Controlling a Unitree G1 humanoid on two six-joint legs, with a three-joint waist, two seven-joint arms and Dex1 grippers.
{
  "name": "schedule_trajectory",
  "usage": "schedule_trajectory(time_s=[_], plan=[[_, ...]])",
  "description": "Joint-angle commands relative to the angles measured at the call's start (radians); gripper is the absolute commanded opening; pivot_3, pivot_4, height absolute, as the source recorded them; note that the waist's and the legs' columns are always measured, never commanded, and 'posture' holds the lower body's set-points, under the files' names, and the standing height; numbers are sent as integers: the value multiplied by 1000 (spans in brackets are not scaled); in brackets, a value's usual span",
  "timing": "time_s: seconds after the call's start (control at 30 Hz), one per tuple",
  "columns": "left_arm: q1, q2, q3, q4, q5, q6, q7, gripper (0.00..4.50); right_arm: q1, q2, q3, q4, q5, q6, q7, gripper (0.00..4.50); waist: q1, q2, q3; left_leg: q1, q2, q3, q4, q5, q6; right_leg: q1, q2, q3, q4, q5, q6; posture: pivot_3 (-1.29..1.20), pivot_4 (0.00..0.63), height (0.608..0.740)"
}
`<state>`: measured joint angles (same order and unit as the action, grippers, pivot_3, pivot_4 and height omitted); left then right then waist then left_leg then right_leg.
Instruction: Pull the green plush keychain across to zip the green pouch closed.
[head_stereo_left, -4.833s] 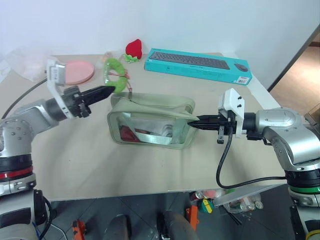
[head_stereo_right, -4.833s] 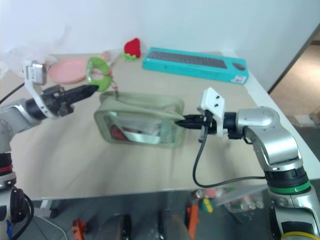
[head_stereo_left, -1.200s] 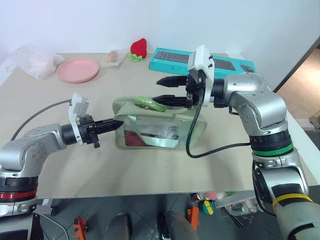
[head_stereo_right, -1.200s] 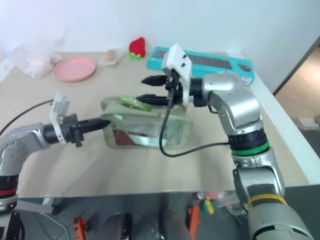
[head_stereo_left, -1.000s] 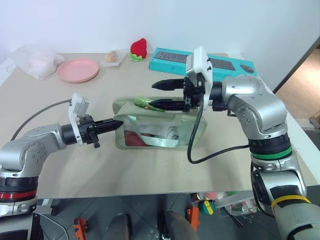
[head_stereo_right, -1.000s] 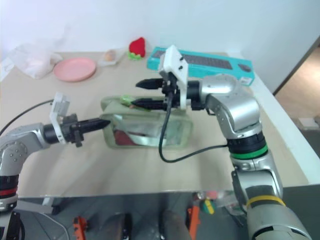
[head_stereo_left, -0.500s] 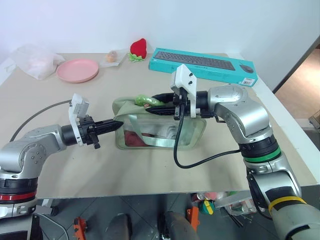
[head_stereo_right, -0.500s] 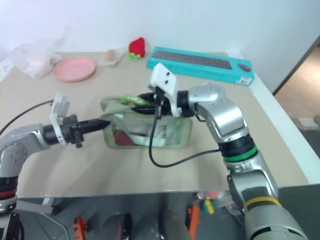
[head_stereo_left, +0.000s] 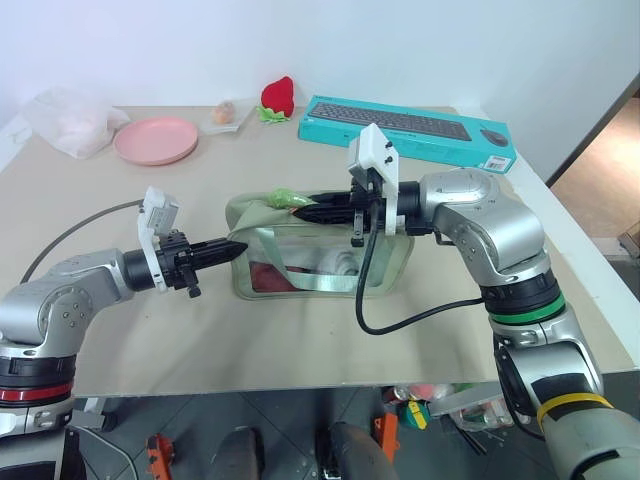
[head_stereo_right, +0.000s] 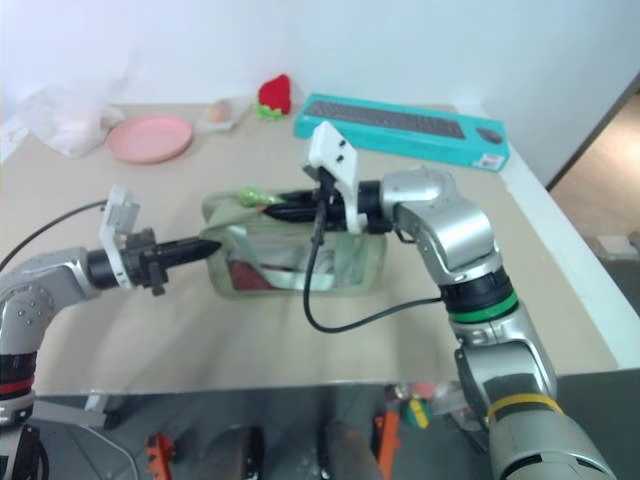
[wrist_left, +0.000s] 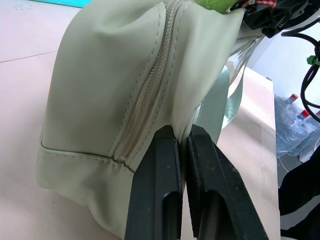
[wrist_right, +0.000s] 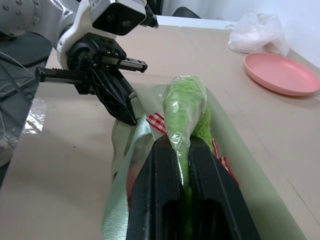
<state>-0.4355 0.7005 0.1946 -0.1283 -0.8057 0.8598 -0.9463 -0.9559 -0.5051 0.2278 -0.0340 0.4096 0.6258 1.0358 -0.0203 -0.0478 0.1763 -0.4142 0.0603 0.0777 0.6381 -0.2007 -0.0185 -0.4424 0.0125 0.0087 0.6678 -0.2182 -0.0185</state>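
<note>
Eye views: green pouch (head_stereo_left: 320, 255) sits mid-table, closer to the near edge; left gripper (head_stereo_left: 236, 250) clenched on its end fabric, right gripper (head_stereo_left: 302, 213) clamped on the green plush keychain (head_stereo_left: 282, 198) at the pouch's top. Left wrist view: fingers (wrist_left: 155, 190) pinch soft fabric beside the zipper (wrist_left: 147, 90). Right wrist view: keychain squashed between the jaws. Plush is light, squishy, may slip; grip near its attached base, pull steadily.
</note>
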Motion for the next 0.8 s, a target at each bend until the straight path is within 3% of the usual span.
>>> schedule_trajectory(time_s=[0.03, 0.07, 0.1, 0.2, 0.63, 0.73, 0.8], plan=[[-2, 3, -5, -16, -6, 9, 2, 0, -25, 15, -68, -18, 21, -9, -27, 47, 0, 0, 0, 0, 0, 0, 0, 0, 0, 0, 0, 0, 0, 0, 0, 0, 150, 740], [-1, 3, -4, -17, -7, 10, 3, 0, -25, 17, -69, -17, 25, -5, -26, 47, 0, 0, 0, 0, 0, 0, 0, 0, 0, 0, 0, 0, 0, 0, 0, 0, 150, 740], [0, 3, -3, -18, -8, 9, 3, 0, -27, 18, -69, -14, 24, -6, -27, 752, 0, 0, 0, 0, 0, 0, 0, 0, 0, 0, 0, 0, 0, 0, 0, 0, 150, 740], [1, 3, -2, -20, -9, 9, 4, 0, -33, 18, -70, -2, 7, -10, -36, 1727, 0, 0, 0, 0, 0, 0, 0, 0, 0, 0, 0, 0, 0, 0, 0, 0, 150, 740], [0, -2, 2, -18, -4, 2, 8, 0, -29, 9, -65, 6, -1, -34, -12, 1727, 0, 0, 0, 0, 0, 0, 0, 0, 0, 0, 0, 0, 0, 0, 0, 0, 150, 740], [0, -2, 3, -19, -4, 1, 9, 0, -29, 11, -77, 8, 8, -27, -13, 987, 0, 0, 0, 0, 0, 0, 0, 0, 0, 0, 0, 0, 0, 0, 0, 0, 150, 740], [1, -2, 4, -19, -4, 0, 10, 0, -28, 11, -79, 8, 8, -26, -14, 254, 0, 0, 0, 0, 0, 0, 0, 0, 0, 0, 0, 0, 0, 0, 0, 0, 150, 740]])
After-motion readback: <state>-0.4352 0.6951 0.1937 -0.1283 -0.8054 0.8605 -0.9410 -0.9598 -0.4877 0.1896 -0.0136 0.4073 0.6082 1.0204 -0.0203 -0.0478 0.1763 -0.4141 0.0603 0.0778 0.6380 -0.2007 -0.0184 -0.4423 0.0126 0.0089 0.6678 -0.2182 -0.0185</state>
